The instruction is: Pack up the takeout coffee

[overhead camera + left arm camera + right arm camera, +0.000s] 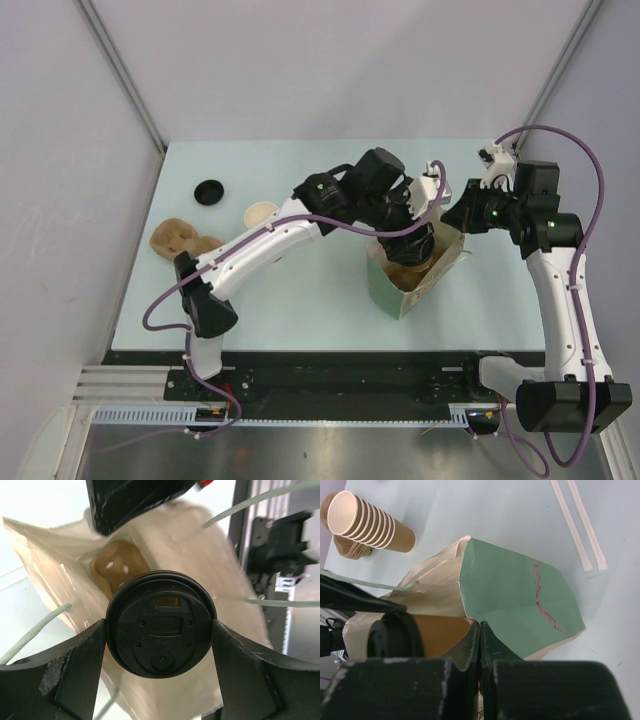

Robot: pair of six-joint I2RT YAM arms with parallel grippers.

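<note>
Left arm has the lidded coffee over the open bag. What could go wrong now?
The left gripper clamps the coffee at its black lid, which might pop off. Only the right gripper pinching the rim holds the bag open; a slip could close it. The pulp carrier inside looks off-centre, so the coffee could land tilted.

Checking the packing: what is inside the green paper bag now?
A brown pulp carrier lies deep in the bag; the lidded coffee cup, held between the left fingers, sits in its mouth. The cup hides the rest below.
</note>
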